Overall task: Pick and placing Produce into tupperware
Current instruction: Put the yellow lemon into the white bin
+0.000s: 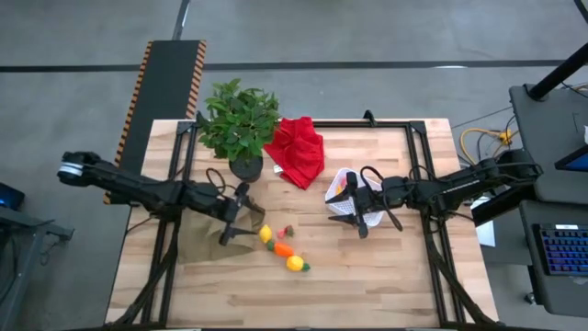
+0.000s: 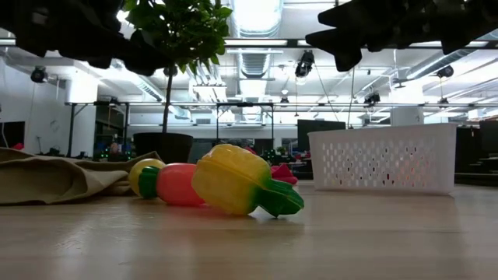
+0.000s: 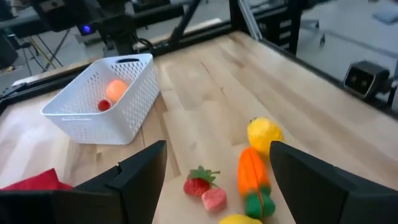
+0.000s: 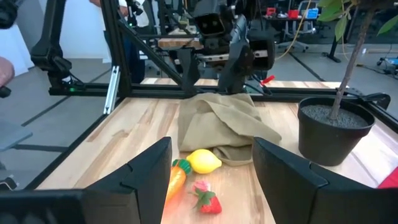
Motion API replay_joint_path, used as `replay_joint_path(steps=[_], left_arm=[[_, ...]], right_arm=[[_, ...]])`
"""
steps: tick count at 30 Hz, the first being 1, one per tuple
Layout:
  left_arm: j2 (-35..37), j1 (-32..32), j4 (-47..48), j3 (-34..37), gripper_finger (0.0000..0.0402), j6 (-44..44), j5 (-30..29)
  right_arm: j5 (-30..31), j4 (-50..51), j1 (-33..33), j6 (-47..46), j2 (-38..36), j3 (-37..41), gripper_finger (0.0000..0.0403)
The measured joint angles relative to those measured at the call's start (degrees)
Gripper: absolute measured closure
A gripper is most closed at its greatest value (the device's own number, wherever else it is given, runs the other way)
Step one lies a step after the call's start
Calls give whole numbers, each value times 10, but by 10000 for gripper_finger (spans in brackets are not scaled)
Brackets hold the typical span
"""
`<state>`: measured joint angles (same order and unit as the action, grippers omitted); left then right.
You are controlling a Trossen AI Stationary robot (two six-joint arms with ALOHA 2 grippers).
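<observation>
Several toy produce pieces lie loose on the wooden table: a yellow piece (image 1: 265,233), a strawberry (image 1: 288,230), an orange carrot (image 1: 283,248) and a lemon (image 1: 295,264). They also show in the left wrist view, with the carrot (image 3: 253,177) and the strawberry (image 3: 200,182) between my fingers' outlines. The white mesh tupperware (image 1: 342,187) stands on the table and holds an orange fruit (image 3: 115,89) and a small red piece (image 3: 104,105). My left gripper (image 1: 241,219) is open and empty over the tan cloth, left of the produce. My right gripper (image 1: 354,219) is open and empty above the tupperware's near side.
A tan cloth (image 1: 225,237) lies crumpled under my left gripper. A potted green plant (image 1: 239,124) and a red cloth (image 1: 296,150) sit toward the far edge. Bare wood (image 1: 367,285) stretches along the near side.
</observation>
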<state>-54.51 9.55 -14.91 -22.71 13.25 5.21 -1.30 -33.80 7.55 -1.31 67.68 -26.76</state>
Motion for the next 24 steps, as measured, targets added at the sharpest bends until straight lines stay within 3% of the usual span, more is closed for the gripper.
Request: replay_joint_path(steps=[12, 24], left_arm=[[-44, 58, 156, -92, 132, 84, -82], [-130, 86, 174, -114, 132, 83, -118]], right_arm=[[0, 6, -1, 0, 0, 0, 188], [0, 17, -1, 14, 0, 0, 188]])
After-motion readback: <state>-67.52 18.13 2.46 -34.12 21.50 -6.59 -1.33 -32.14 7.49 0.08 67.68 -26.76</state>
